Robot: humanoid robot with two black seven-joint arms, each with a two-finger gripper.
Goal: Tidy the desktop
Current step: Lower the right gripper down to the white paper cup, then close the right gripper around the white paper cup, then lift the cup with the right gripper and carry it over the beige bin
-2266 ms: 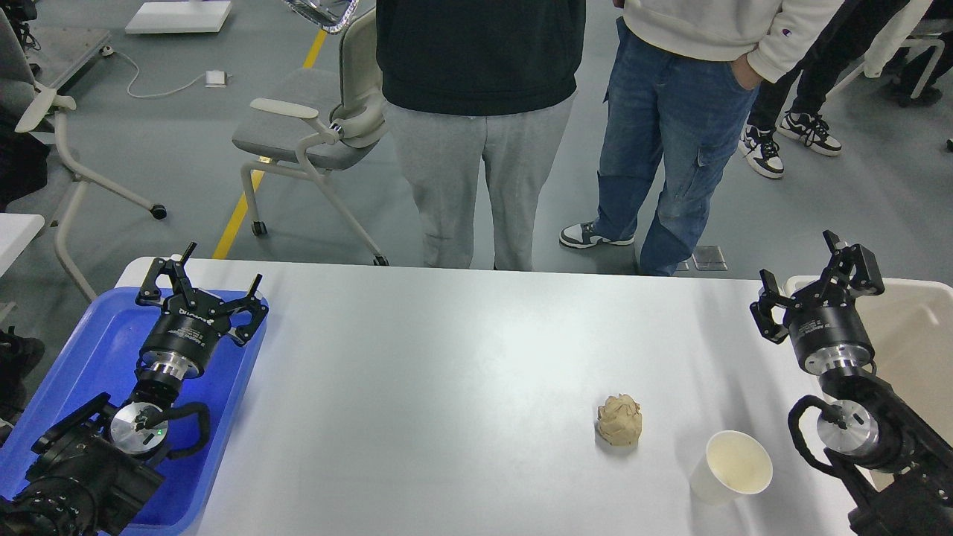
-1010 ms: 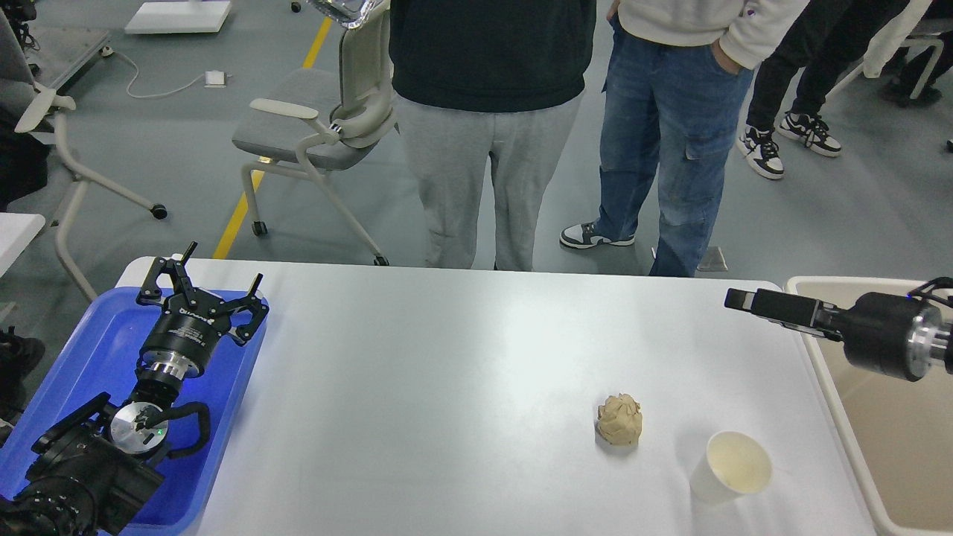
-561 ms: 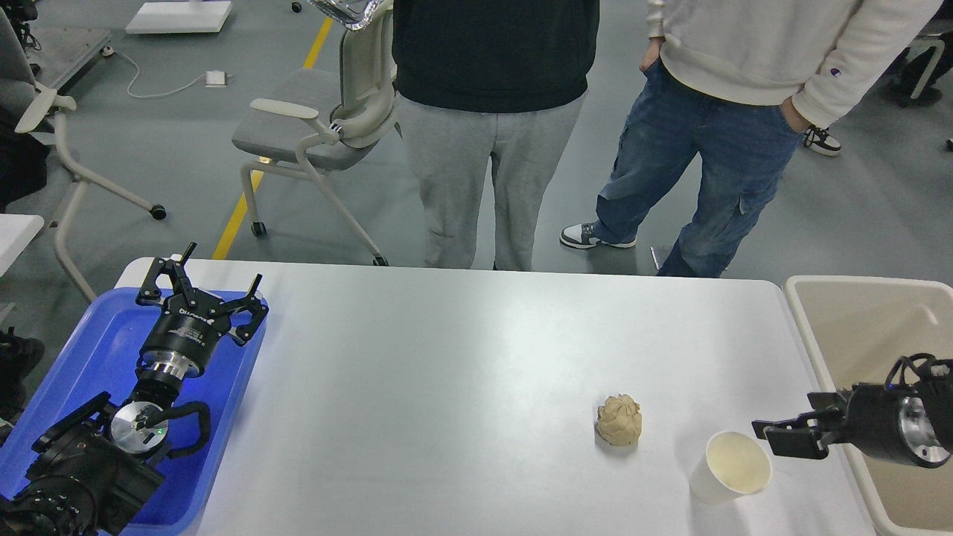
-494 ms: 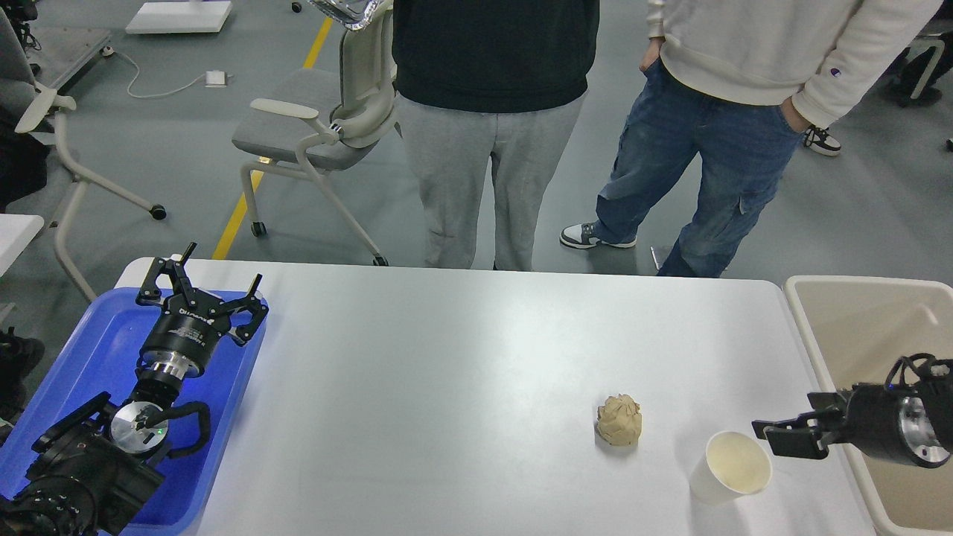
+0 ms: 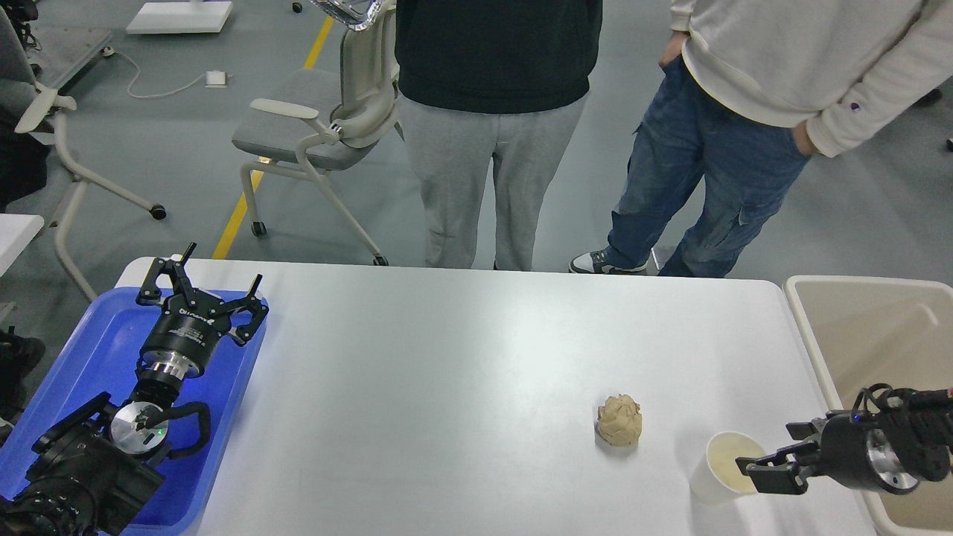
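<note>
The white desktop (image 5: 447,372) holds a crumpled beige paper ball (image 5: 619,420) and a white paper cup (image 5: 722,469) at the front right. My right gripper (image 5: 768,449) comes in from the right, turned sideways and open. Its nearer finger (image 5: 767,470) lies across the cup's mouth at the right rim, and its other finger is outside the cup, farther back. My left gripper (image 5: 211,279) is open and empty above the blue tray (image 5: 82,350) at the left end.
A beige bin (image 5: 871,327) stands beside the desktop's right edge, under my right arm. Two people (image 5: 491,149) stand close to the far edge. An office chair (image 5: 320,126) stands behind on the left.
My right gripper has swung down from over the bin's far end and moved left to the cup, its finger now over the cup's mouth. The left arm has not moved.
</note>
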